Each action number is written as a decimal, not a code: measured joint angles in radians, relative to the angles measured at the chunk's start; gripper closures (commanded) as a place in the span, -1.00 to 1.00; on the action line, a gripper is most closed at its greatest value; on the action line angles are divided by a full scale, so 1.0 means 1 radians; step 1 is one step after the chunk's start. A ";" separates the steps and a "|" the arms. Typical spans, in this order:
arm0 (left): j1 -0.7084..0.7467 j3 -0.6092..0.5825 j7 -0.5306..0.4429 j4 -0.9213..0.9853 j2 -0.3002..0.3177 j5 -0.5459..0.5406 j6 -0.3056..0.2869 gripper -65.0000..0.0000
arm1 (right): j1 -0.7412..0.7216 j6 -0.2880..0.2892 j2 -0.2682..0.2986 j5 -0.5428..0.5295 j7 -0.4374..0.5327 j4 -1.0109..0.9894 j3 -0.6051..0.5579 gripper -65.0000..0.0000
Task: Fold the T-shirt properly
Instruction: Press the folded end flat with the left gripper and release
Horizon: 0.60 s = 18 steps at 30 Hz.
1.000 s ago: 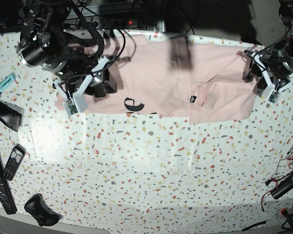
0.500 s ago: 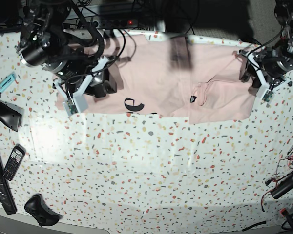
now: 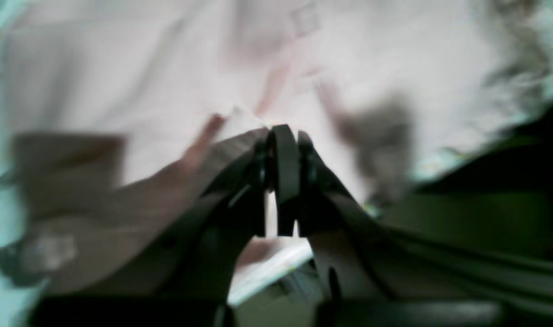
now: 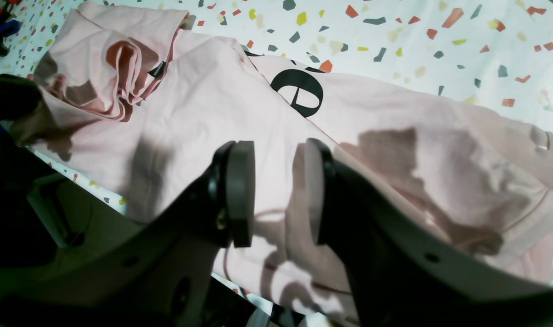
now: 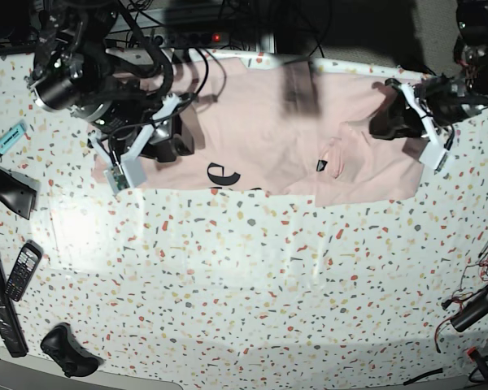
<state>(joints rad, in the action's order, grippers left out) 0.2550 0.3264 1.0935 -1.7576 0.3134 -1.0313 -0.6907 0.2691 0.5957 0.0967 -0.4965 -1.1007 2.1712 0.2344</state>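
Note:
The pale pink T-shirt (image 5: 260, 130) lies spread along the far side of the terrazzo table, with a black letter "e" (image 5: 223, 174) showing at its near edge and a bunched fold (image 5: 335, 154) right of centre. My left gripper (image 5: 379, 124) is at the shirt's right edge. In the blurred left wrist view its jaws (image 3: 283, 136) are pressed together, with pink cloth (image 3: 122, 68) drawn over the left finger. My right gripper (image 5: 177, 145) rests over the shirt's left part. Its pads (image 4: 240, 190) stand apart, and the T-shirt (image 4: 394, 136) shows through the gap.
A teal marker (image 5: 8, 140), a black bar (image 5: 8, 188), a phone (image 5: 23, 270) and a black controller (image 5: 65, 349) lie along the left edge. Cables and a black tool (image 5: 478, 307) sit at the right edge. A power strip (image 5: 195, 36) lies behind the shirt.
The left gripper has swung left onto the shirt's right edge and closed its jaws, pulling that edge inward. The right arm has stayed still.

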 measured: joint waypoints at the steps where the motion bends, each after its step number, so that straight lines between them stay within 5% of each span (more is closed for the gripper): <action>1: 0.000 0.000 0.023 0.000 0.000 -0.064 0.000 1.00 | 0.000 0.000 0.000 0.000 0.000 0.000 0.000 0.43; 9: 0.000 0.000 0.112 0.000 0.000 -0.141 -0.002 1.00 | 0.000 0.000 0.000 0.000 0.000 0.000 0.000 0.43; 15: 0.000 0.000 0.193 0.000 0.000 -0.241 -0.001 0.37 | 0.000 0.000 0.000 0.000 0.000 0.000 0.000 0.43; 18: 0.000 0.000 0.283 0.000 0.000 -0.350 -0.002 0.29 | 0.000 0.000 0.000 0.000 0.000 0.000 0.000 0.43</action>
<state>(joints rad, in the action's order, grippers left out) 0.2546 0.3264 1.3762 -1.7576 0.3138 -1.3811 -0.6922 0.2691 0.5957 0.0967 -0.4969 -1.1007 2.1712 0.2344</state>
